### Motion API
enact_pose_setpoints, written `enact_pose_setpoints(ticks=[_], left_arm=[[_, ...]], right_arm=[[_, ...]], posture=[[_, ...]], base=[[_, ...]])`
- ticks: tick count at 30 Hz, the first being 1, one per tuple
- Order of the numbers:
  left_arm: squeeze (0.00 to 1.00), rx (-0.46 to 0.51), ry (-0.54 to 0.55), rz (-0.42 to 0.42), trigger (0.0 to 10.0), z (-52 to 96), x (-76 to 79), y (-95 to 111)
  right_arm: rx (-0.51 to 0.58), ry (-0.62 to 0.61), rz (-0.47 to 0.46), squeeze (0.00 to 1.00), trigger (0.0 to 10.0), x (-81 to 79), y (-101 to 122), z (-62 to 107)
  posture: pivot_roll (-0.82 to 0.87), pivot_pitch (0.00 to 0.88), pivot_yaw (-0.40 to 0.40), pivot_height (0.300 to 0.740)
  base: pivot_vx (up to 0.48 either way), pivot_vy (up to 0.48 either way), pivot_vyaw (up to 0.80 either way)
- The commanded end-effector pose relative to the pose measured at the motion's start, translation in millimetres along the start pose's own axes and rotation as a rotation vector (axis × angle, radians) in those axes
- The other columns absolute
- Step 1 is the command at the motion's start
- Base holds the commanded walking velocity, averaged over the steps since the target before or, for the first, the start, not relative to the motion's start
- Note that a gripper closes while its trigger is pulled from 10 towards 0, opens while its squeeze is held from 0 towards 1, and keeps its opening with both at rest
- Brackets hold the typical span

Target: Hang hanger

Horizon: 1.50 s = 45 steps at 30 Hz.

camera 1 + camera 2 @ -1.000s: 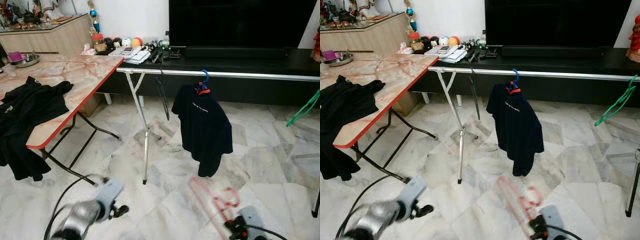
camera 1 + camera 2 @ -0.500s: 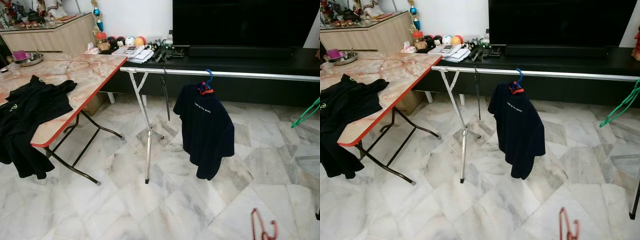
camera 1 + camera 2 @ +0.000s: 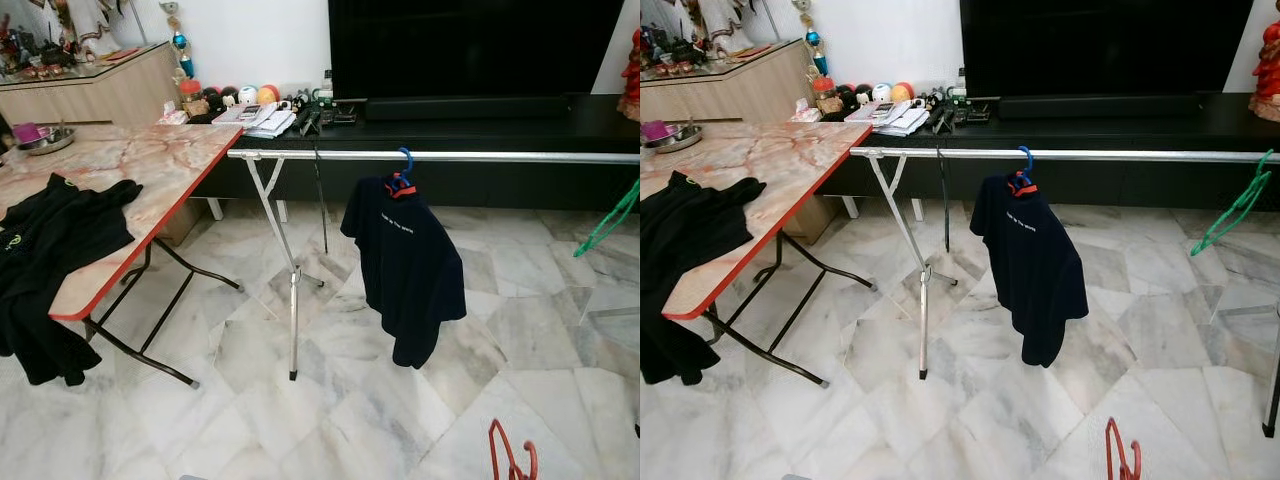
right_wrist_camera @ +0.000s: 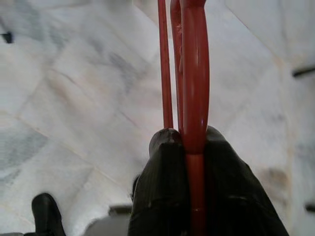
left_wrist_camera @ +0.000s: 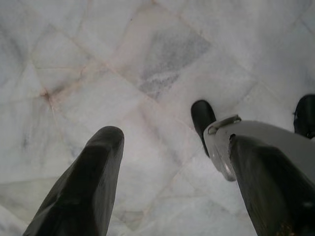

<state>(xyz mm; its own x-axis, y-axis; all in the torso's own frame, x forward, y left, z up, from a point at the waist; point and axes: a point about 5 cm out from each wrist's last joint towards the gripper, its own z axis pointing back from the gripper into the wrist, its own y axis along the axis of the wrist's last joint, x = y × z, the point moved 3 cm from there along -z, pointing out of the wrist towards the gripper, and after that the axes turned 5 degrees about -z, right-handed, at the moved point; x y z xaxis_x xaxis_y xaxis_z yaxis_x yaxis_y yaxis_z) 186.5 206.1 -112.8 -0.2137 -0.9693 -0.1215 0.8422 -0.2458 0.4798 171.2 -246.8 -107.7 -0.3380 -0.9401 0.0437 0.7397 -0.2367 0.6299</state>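
Open stretch along the silver rail (image 3: 520, 157) to the right of the navy shirt (image 3: 405, 265) on its blue hanger (image 3: 404, 164), running bare toward the green hanger (image 3: 610, 215) at the far right. Left of the shirt, a thin black hanger (image 3: 319, 190) dangles near the rail's end, crowding that gap. The marble-topped table (image 3: 150, 165) juts close to the rail's left end. Marble floor (image 3: 330, 400) in front lies open up to the rack leg (image 3: 293, 320).

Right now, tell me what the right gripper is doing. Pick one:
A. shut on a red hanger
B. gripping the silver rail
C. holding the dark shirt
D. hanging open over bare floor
A: in the right wrist view, the right gripper has its black fingers pinched against the red hanger, above the marble floor.
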Motion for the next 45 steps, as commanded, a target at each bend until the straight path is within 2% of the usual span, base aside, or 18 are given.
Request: enact_pose_setpoints(ticks=[1, 4, 6, 13, 18, 26, 36, 45], left_arm=[[0.00, -0.020, 0.008, -0.018, 10.0, 0.7, -1.1, -6.5], [0.00, -0.042, -0.006, -0.032, 10.0, 1.1, 3.3, -13.2], [0.00, -0.075, -0.006, -0.038, 10.0, 2.9, 4.4, -25.2], [0.00, -0.090, -0.012, -0.029, 10.0, 4.5, 5.0, -33.2], [0.00, -0.089, -0.013, -0.032, 10.0, 4.5, 4.3, -32.6], [0.00, -0.059, -0.017, -0.048, 10.0, 2.0, 6.8, -20.7], [0.00, -0.064, -0.026, -0.047, 10.0, 1.8, 11.2, -22.3], [0.00, -0.071, -0.030, -0.055, 10.0, 2.1, 13.9, -25.7]], right_arm=[[0.030, 0.023, 0.015, 0.00, 10.0, -8.1, 8.2, -1.7], [0.034, -0.015, -0.007, 0.00, 10.0, -2.3, 8.4, -1.5], [0.005, -0.031, 0.030, 0.00, 10.0, 1.1, 1.7, -0.4], [0.002, -0.028, 0.025, 0.00, 10.0, 0.4, -1.3, 0.4], [0.015, -0.009, 0.030, 0.00, 10.0, -4.5, 0.4, 0.2], [0.013, -0.019, -0.004, 0.00, 10.0, -5.2, 2.8, -0.8], [0.006, -0.016, 0.000, 0.00, 10.0, -4.9, -0.6, 0.0], [0.021, -0.006, -0.006, 0.00, 10.0, -6.9, 2.5, -0.5]], posture=[[-0.03, 0.000, 0.076, 0.740], [-0.02, 0.000, 0.073, 0.740], [-0.02, 0.000, 0.066, 0.740], [-0.01, 0.000, 0.066, 0.740], [-0.01, 0.000, 0.067, 0.740], [-0.01, 0.000, 0.068, 0.740], [-0.01, 0.000, 0.063, 0.740], [0.00, 0.000, 0.062, 0.740]], base=[[0.356, 0.000, 0.00], [0.366, 0.000, 0.00], [0.371, 0.000, 0.00], [0.372, 0.000, -0.37], [0.378, 0.000, 0.00], [0.380, 0.000, -0.09], [0.379, 0.000, -0.74], [0.338, 0.000, 0.00]])
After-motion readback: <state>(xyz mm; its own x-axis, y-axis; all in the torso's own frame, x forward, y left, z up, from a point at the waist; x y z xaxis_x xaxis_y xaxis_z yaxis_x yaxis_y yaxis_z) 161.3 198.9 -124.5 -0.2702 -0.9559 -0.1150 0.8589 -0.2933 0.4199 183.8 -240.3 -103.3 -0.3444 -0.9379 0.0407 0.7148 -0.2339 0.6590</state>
